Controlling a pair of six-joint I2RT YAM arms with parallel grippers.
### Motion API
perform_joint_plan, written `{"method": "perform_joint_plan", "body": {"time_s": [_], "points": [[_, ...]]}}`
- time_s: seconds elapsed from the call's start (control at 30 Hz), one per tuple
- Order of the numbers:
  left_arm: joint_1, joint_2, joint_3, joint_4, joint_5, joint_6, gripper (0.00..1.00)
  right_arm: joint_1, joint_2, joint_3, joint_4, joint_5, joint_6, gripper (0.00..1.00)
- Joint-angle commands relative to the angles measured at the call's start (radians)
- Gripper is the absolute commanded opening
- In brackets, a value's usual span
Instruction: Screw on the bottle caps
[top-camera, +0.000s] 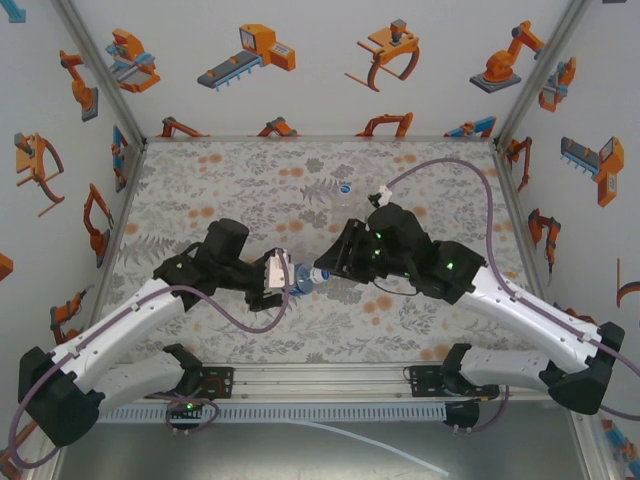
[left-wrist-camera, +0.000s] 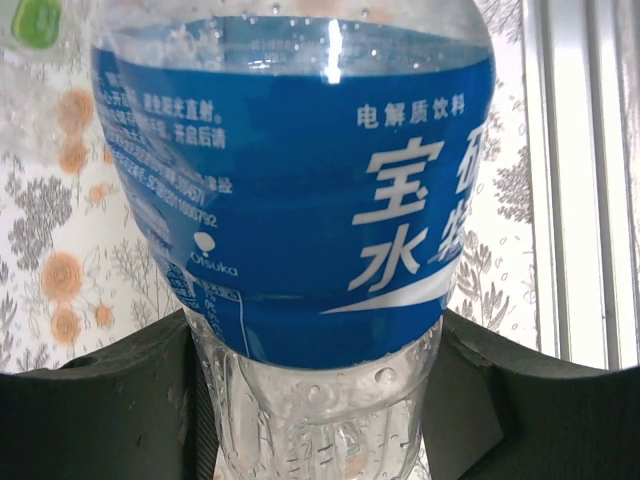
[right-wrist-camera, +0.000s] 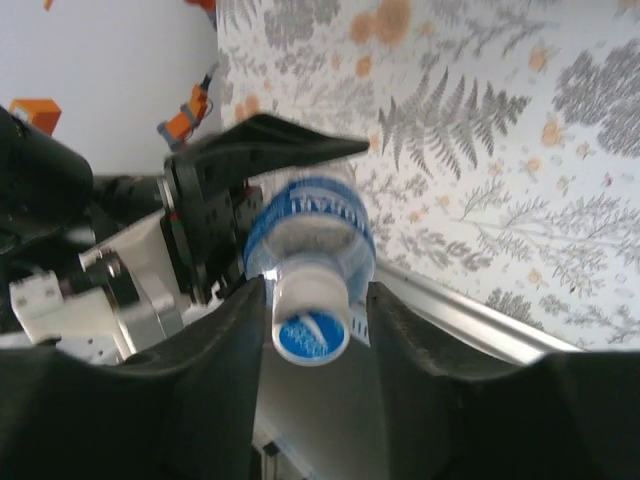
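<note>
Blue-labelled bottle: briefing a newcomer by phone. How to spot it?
Start at the floral-patterned table, dead centre. The clear plastic bottle with a blue label is held sideways between the left pincer and right pincer, unlike the small clear bottle standing farther back.

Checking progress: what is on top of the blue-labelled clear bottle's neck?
A round white plastic cap with blue top, on the blue-labelled clear plastic bottle. The threads beneath are covered.

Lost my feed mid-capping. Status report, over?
Left end effector shut on blue-label bottle, held sideways. Right end effector open, fingers straddling the cap on its neck. Second bottle upright far back, out of the way.
</note>
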Motion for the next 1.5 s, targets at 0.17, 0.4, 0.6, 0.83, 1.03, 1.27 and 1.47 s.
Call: {"method": "perform_joint_plan", "body": {"time_s": [0.17, 0.4, 0.6, 0.83, 1.03, 1.27, 1.47], "points": [[-0.009, -0.001, 0.034, 0.028, 0.073, 0.017, 0.0, -0.012, -0.043, 0.106, 0.093, -0.022, -0.641, 0.49], [-0.012, 0.001, 0.034, 0.026, 0.074, 0.02, 0.0, -0.012, -0.067, 0.081, 0.116, -0.44, -1.306, 0.53], [-0.016, 0.001, 0.034, 0.023, 0.075, 0.019, 0.0, -0.009, -0.073, 0.033, 0.093, -0.552, -1.571, 0.53], [-0.018, 0.004, 0.036, 0.023, 0.086, 0.024, 0.0, -0.01, -0.085, -0.027, 0.101, -0.484, -1.576, 0.5], [-0.019, 0.001, 0.034, 0.021, 0.088, 0.025, 0.0, -0.01, -0.086, -0.052, 0.117, -0.488, -1.569, 0.44], [-0.02, 0.001, 0.035, 0.017, 0.086, 0.027, 0.0, -0.01, -0.076, -0.053, 0.144, -0.444, -1.504, 0.28], [-0.021, 0.0, 0.038, 0.008, 0.064, 0.03, 0.0, -0.007, -0.081, -0.089, 0.231, -0.332, -0.997, 0.06]]}}
